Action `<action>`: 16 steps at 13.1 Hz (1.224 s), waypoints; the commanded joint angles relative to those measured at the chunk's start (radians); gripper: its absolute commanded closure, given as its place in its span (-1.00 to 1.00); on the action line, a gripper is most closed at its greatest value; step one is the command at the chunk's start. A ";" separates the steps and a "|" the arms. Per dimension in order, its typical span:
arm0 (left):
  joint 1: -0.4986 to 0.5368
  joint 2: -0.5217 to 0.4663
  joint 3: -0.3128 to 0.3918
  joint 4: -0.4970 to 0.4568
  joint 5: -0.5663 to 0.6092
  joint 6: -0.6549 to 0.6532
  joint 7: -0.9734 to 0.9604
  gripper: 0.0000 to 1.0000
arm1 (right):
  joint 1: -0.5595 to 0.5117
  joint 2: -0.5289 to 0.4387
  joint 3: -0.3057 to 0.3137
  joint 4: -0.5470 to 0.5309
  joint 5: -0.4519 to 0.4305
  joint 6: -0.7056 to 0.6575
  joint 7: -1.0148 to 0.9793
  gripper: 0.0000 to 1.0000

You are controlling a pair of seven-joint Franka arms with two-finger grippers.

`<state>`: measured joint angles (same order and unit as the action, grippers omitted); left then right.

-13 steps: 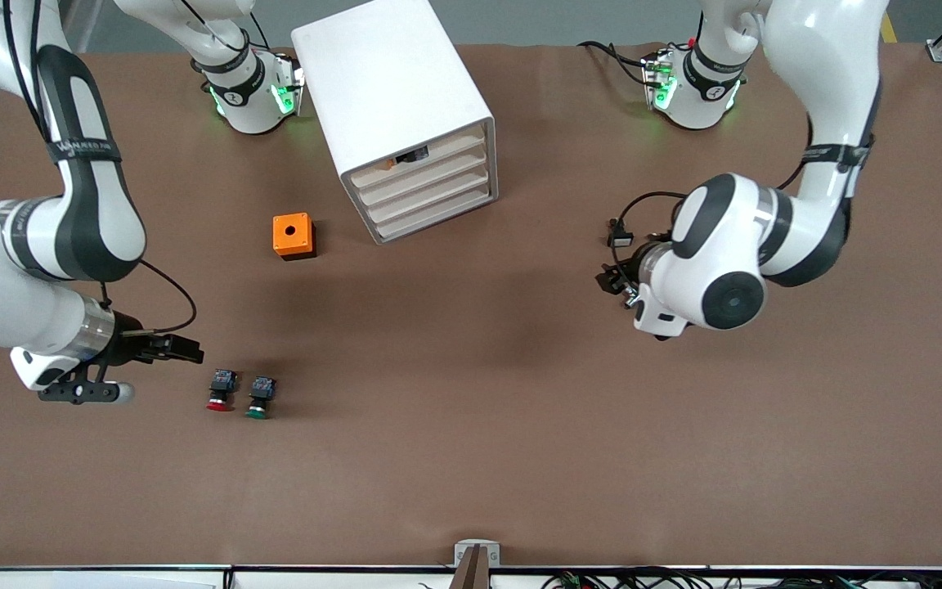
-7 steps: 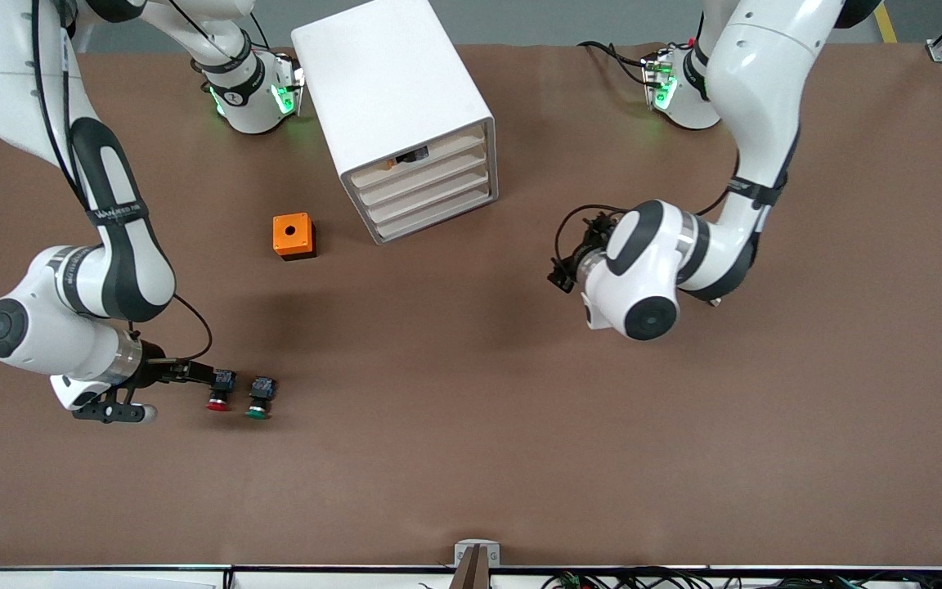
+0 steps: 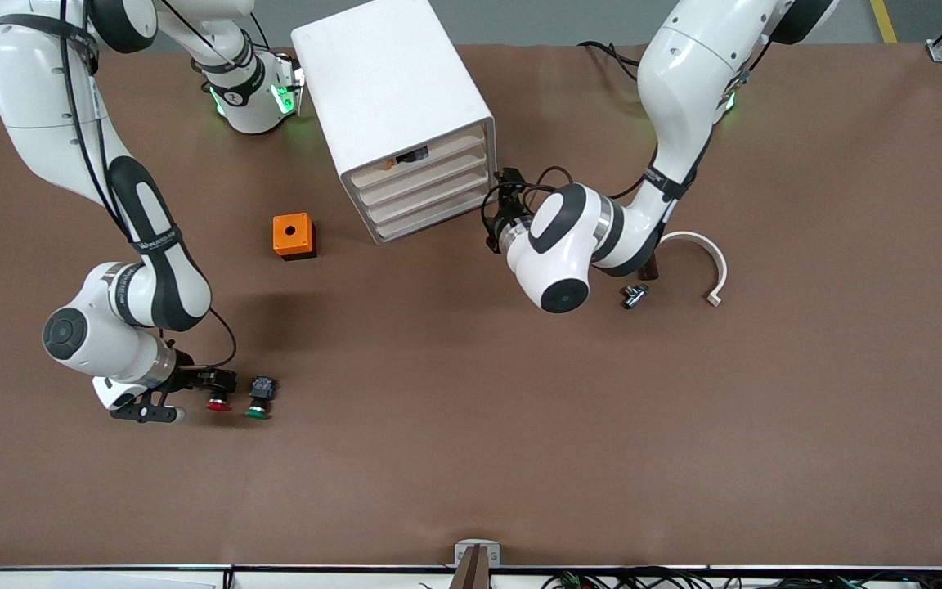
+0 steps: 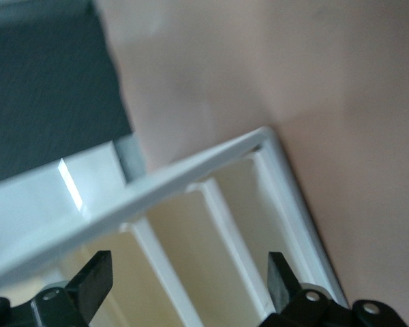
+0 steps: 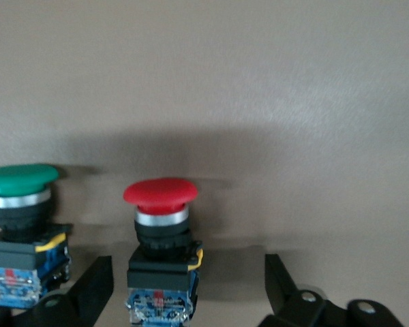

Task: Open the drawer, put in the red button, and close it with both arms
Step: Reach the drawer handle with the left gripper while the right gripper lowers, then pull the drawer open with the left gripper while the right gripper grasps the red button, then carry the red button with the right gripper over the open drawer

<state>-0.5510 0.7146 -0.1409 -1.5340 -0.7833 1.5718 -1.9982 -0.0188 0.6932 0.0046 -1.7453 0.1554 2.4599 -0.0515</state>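
Observation:
The white cabinet [image 3: 393, 90] stands near the robots' bases with four drawers, all pushed in; the drawer [image 3: 430, 176] is second from the top. My left gripper [image 3: 505, 203] is open, close in front of the cabinet's drawer fronts [image 4: 225, 225], at the corner toward the left arm's end. In the left wrist view it [image 4: 187, 286] touches nothing. The red button [image 3: 218, 404] lies on the table beside the green button [image 3: 258, 398]. My right gripper [image 3: 213, 382] is open, low at the table. In the right wrist view the red button [image 5: 160, 245] stands between its [image 5: 187, 293] fingers, untouched.
An orange box [image 3: 293, 236] with a round hole sits between the buttons and the cabinet. A white curved strip [image 3: 708, 255] and a small dark metal part [image 3: 633, 294] lie beside the left arm. The green button [image 5: 20, 231] is just outside one right finger.
The right gripper came down and forward until its open fingers flank the red button. The left arm swung from its end of the table to the cabinet's front, uncovering the curved strip.

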 commanded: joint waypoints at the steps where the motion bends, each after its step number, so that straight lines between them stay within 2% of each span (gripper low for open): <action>1: 0.005 0.048 0.004 0.022 -0.128 -0.026 -0.138 -0.98 | 0.013 -0.017 0.003 -0.025 0.013 -0.004 0.019 -0.65; 2: -0.013 0.060 0.004 0.023 -0.163 -0.027 -0.187 -0.93 | 0.014 -0.018 0.003 -0.028 0.013 -0.004 0.027 -0.42; 3: -0.029 0.075 0.004 0.025 -0.187 -0.026 -0.238 -0.85 | 0.016 -0.021 0.003 -0.028 0.013 -0.002 0.025 0.01; 4: -0.036 0.081 0.004 0.025 -0.200 -0.026 -0.284 -0.81 | 0.016 -0.024 0.003 -0.030 0.013 -0.007 0.028 0.31; 5: -0.044 0.083 0.004 0.023 -0.203 -0.026 -0.315 -0.78 | 0.010 -0.024 0.003 -0.030 0.013 -0.007 0.032 0.54; 7: -0.081 0.085 0.004 0.025 -0.202 -0.026 -0.349 -0.54 | 0.011 -0.026 0.003 -0.026 0.013 -0.007 0.033 0.84; 9: -0.079 0.097 0.006 0.025 -0.206 -0.026 -0.379 -0.15 | 0.011 -0.029 0.003 -0.020 0.013 -0.007 0.029 0.99; 12: -0.076 0.101 0.007 0.038 -0.217 -0.024 -0.413 0.81 | 0.033 -0.073 0.002 0.004 0.004 -0.108 0.030 1.00; 13: -0.070 0.101 0.009 0.038 -0.217 -0.024 -0.413 1.00 | 0.027 -0.078 0.002 0.027 0.004 -0.155 0.022 1.00; 16: -0.057 0.098 0.018 0.043 -0.214 -0.024 -0.412 1.00 | 0.036 -0.138 0.002 0.049 0.004 -0.275 0.042 1.00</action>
<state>-0.6159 0.8009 -0.1338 -1.5162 -0.9832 1.5589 -2.3925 0.0095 0.6111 0.0059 -1.6937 0.1559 2.2366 -0.0286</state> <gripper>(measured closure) 0.859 0.586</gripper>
